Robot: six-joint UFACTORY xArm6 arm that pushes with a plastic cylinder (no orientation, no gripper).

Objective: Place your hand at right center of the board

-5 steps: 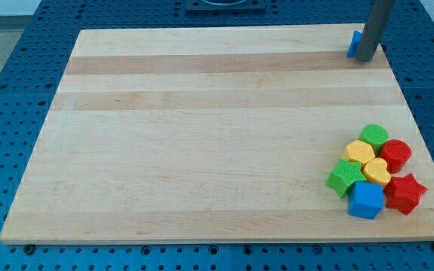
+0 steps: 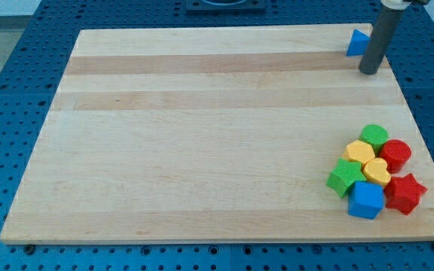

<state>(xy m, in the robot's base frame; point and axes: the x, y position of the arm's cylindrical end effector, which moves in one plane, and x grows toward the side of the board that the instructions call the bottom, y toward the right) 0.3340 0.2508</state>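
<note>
My tip [image 2: 368, 71] rests on the wooden board [image 2: 202, 135] near the view's top right, just below and right of a small blue triangular block [image 2: 357, 43]. A cluster of blocks lies at the view's lower right, well below my tip: a green cylinder [image 2: 374, 137], a red cylinder [image 2: 395, 154], a yellow hexagon [image 2: 360, 153], a yellow heart [image 2: 376, 172], a green star [image 2: 344, 178], a blue cube [image 2: 366, 200] and a red star [image 2: 405, 193].
The board lies on a blue perforated table [image 2: 6, 90]. The board's right edge [image 2: 417, 120] runs close to my tip and the cluster.
My tip has moved down the view and slightly right, away from the blue triangular block, which now shows more fully.
</note>
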